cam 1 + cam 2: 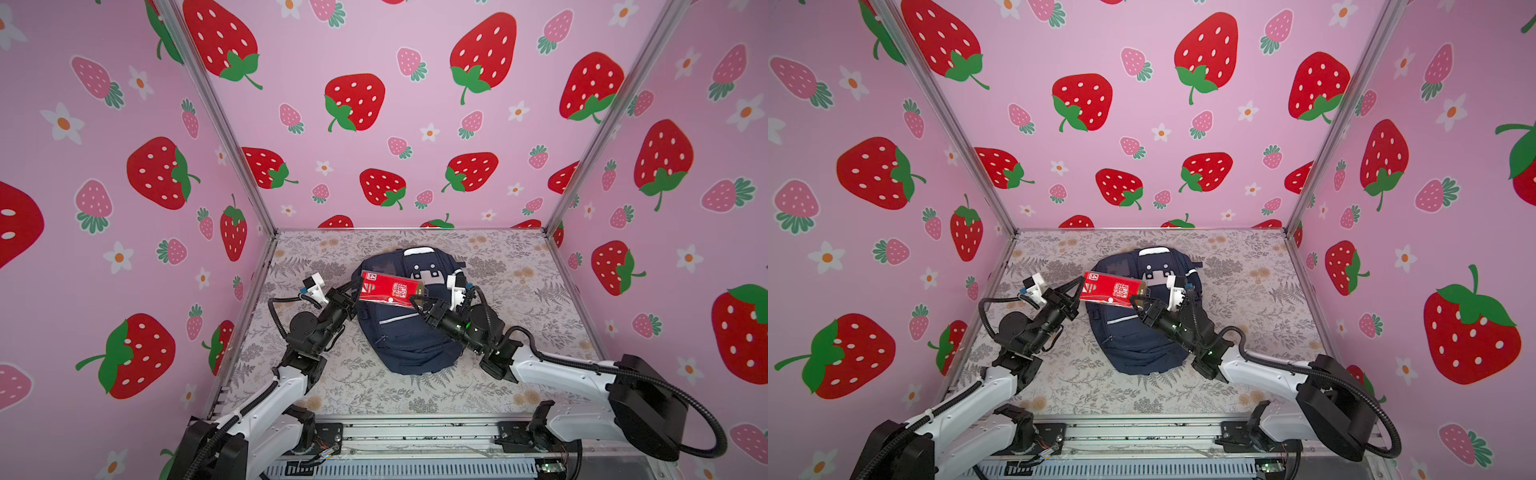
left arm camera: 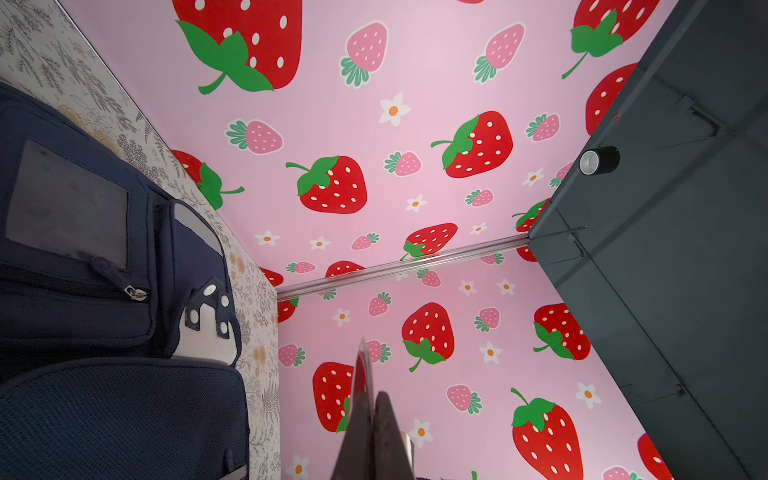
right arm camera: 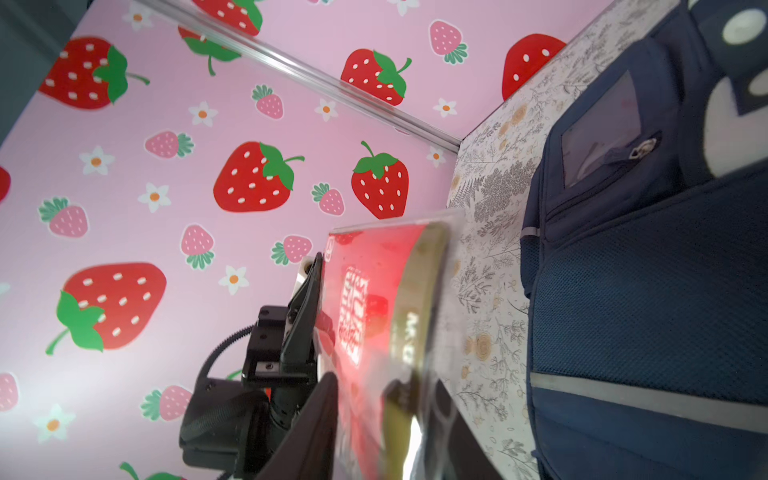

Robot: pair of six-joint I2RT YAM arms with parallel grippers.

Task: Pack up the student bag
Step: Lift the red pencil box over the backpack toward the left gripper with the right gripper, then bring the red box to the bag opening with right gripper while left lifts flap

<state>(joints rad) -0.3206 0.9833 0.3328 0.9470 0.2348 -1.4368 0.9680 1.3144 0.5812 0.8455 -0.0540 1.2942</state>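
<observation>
We see the student bag (image 1: 409, 340) as matt navy woven cloth; its mesh panel (image 3: 648, 291) looks rough and open-knit, its stripe (image 3: 648, 401) a smooth grey tape, its window (image 2: 66, 203) clear, dull plastic; the red packet (image 1: 388, 289) is glossy film that catches light; the table cover (image 1: 365, 399) looks matt and printed; the rail (image 2: 399, 266) seems brushed metal.

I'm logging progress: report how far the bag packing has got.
Done: the red wrapped packet is up over the student bag. In hand: the left gripper is shut on one end; the right gripper is at the other, grip unclear. Left: no open compartment shows, so opening the bag and putting the packet in.
</observation>
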